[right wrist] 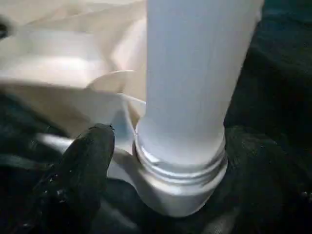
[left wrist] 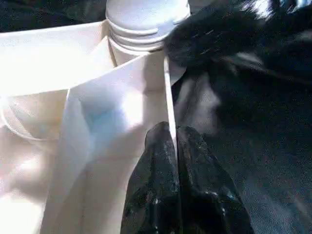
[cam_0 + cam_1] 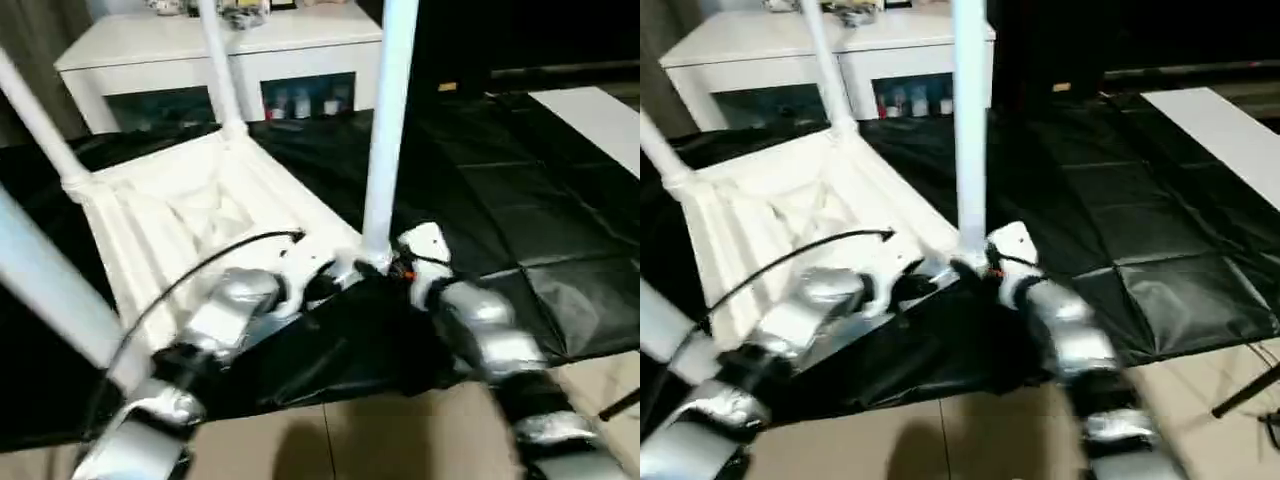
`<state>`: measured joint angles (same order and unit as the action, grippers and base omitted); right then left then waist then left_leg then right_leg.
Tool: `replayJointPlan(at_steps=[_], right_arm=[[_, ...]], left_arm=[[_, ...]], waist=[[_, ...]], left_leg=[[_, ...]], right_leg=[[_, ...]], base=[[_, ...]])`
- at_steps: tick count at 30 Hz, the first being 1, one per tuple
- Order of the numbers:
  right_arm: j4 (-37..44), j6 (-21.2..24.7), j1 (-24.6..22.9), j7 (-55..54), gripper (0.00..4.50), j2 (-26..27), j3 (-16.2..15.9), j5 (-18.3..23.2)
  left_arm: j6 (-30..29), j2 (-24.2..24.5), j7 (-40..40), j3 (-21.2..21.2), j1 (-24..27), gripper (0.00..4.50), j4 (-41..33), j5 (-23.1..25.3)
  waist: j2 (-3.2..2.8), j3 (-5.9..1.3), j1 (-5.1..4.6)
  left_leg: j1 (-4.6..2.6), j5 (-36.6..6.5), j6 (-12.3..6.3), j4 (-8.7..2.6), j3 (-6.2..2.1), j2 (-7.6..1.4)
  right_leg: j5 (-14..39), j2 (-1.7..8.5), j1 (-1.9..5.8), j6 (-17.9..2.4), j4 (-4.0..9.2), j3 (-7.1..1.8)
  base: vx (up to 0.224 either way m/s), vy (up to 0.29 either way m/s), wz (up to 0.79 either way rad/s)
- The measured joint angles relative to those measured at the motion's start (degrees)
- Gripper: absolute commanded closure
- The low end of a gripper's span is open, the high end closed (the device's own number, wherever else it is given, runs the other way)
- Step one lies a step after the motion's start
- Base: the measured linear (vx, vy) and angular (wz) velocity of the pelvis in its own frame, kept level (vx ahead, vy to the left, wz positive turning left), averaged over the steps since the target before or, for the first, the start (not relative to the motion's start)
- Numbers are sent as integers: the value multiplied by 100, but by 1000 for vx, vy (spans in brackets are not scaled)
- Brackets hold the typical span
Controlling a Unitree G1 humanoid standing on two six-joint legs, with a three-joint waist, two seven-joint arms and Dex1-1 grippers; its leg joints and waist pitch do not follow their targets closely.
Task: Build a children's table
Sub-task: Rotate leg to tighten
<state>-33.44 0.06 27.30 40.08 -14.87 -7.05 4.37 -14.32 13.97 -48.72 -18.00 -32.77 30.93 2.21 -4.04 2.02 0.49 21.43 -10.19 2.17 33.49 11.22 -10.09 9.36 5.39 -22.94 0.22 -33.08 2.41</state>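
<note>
Silver forearms frame my view; beyond them the children's table [image 3: 190, 215] lies upside down on black sheeting [image 3: 500, 200], legs up. My left hand [image 2: 175, 146] is pressed together against its rim; my right hand [image 1: 161, 151] is spread around the near leg [image 3: 390, 120].

— How does the children's table [image 3: 190, 215] lie now?

— It is upside down on the black sheet, the ribbed white underside facing up.

— And the legs?

— Long white round ones stand up from the corners. The nearest leg [image 3: 388, 120] is upright, and its threaded base [image 1: 181, 165] sits in the corner socket.
</note>
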Motion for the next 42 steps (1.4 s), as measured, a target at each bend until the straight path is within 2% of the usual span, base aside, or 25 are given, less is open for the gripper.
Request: replayJointPlan(at_steps=[2, 4, 6, 9, 16, 18, 30, 34, 36, 38, 39, 42], right_arm=[[153, -80, -75, 483, 70, -224, -113, 27], [234, -111, -124, 985, 70, -406, -252, 71], [379, -143, -192, 1308, 70, -420, -338, 85], [574, -146, -275, 1761, 70, -559, -496, 204], [622, -141, -283, 2165, 70, -679, -579, 224], [622, -141, -283, 2174, 96, -678, -581, 226], [609, -64, -282, 2267, 177, -665, -606, 273], [480, -79, -252, 2030, 180, -591, -590, 246], [225, -67, -142, 1542, 180, -389, -466, 188], [-21, 10, -20, 881, 181, -208, -337, 135], [-159, 113, 39, 316, 181, -29, -172, 61], [-337, 354, 193, -732, 181, 280, 52, -52]], left_arm=[[187, 275, -502, -39, 180, 450, -210, -128], [225, 564, -1066, -81, 375, 450, -502, -294], [187, 737, -1391, -125, 437, 450, -679, -361], [109, 977, -1714, -216, 578, 450, -987, -460], [162, 1036, -1884, -228, 605, 450, -1016, -484], [159, 1040, -1896, -225, 605, 450, -1016, -485], [118, 1041, -1894, -218, 603, 450, -1028, -482], [132, 987, -1733, -199, 593, 450, -965, -465], [126, 832, -1435, -122, 512, 450, -794, -394], [79, 583, -982, -86, 361, 450, -557, -298], [11, 318, -593, -33, 242, 450, -359, -226], [-230, -98, 87, -10, -3, 450, -77, -115]], waist=[[0, 0, 31], [-1, 0, 145], [-1, 1, 208], [4, 4, 223], [7, 6, 257], [10, 7, 255], [12, 6, 251], [14, 5, 238], [17, 4, 194], [20, 5, 129], [28, 6, 116], [35, 7, 104]], left_leg=[[-2, -1, 0, -18, -1, 0], [6, 0, 0, -34, 1, -3], [20, 0, 0, -33, 8, -13], [37, -2, -3, -23, 12, -11], [48, -1, -2, 3, 12, -12], [50, -1, -2, 6, 12, -11], [51, 0, -3, 9, 12, -11], [46, 1, -3, 17, 11, -12], [42, 2, -2, 24, 11, -12], [40, 2, -2, 34, 10, -11], [37, 2, -2, 37, 11, -9], [33, 2, -2, 42, 10, -7]], right_leg=[[0, -1, -1, 0, -1, 3], [3, -2, -13, 3, -1, 11], [6, -2, -21, 6, 0, 17], [6, 0, -27, 6, 3, 14], [5, 0, -28, 5, -7, 1], [5, 0, -28, 5, -7, -3], [4, 0, -28, 3, -10, -3], [3, -1, -23, 2, -14, -3], [2, -1, -20, 1, -15, -5], [1, -1, -17, -1, -12, -10], [2, -1, -14, 1, -10, -14], [14, 0, -13, 21, -5, -15]], base=[[0, 0, 0], [0, 0, 0], [0, 0, 0], [0, 0, 0], [0, 0, 0], [0, 0, 0], [0, 0, 0], [0, 0, 0], [0, 0, 0], [0, 0, 0], [0, 0, 0], [-17, 5, -1]])
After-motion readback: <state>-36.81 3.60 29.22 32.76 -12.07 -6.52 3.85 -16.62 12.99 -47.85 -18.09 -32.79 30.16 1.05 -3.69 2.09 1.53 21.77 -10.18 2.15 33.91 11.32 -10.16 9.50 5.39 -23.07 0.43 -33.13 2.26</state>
